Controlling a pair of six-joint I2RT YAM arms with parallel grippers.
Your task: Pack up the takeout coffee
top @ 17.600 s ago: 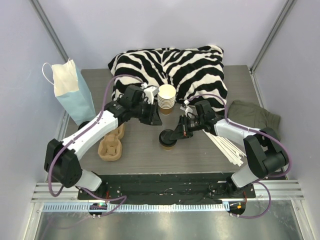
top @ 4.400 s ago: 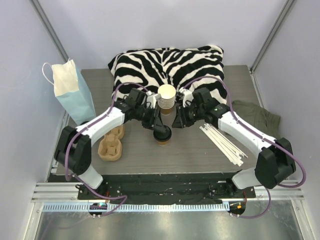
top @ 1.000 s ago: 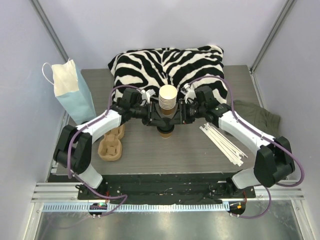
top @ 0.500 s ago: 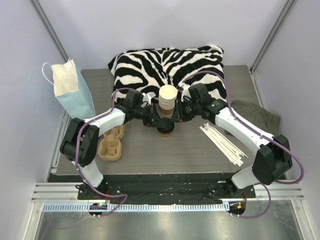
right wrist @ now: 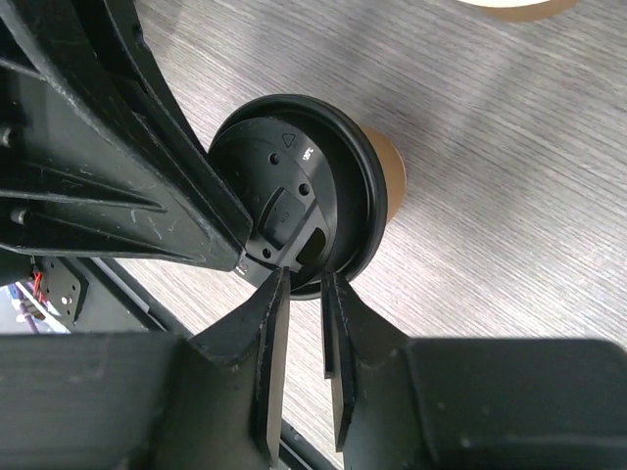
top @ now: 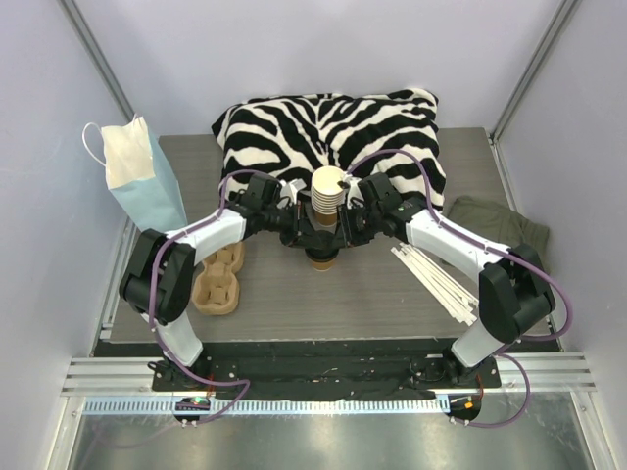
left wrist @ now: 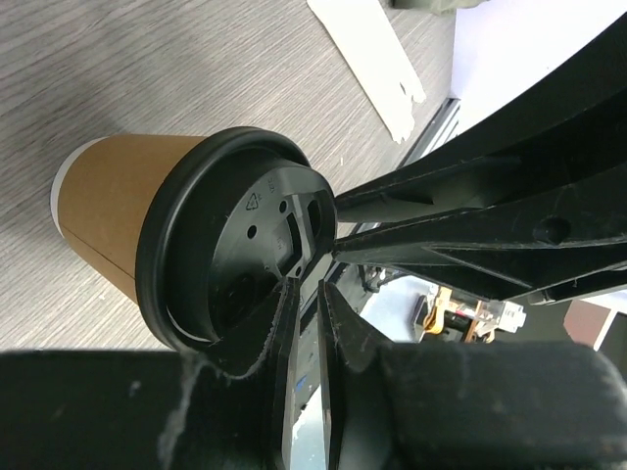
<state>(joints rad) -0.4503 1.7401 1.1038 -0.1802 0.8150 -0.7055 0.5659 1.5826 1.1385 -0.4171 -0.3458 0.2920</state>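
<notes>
The takeout coffee [top: 324,260] stands upright on the table in front of the cup stack, tan with a black lid [left wrist: 230,235]. Both grippers meet over it from opposite sides. My left gripper [left wrist: 308,286] has its fingers a narrow slit apart, and its tips rest at the lid's near edge [top: 312,235]. My right gripper [right wrist: 302,276] also shows a narrow gap, with its tips at the lid's rim [right wrist: 294,191] on the opposite side [top: 340,235]. I see nothing clamped between either pair of fingers. From above, the grippers hide the lid.
A stack of lidless paper cups [top: 329,191] stands just behind the coffee, against a zebra pillow [top: 333,122]. A blue paper bag [top: 145,181] stands at the left, with a pulp cup carrier [top: 217,284] in front of it. White sticks [top: 439,279] and a green cloth [top: 500,223] lie at the right.
Both grippers have drawn in closer over the lid. The right gripper's fingers have opened slightly, the left's have narrowed. The cup has stayed where it was.
</notes>
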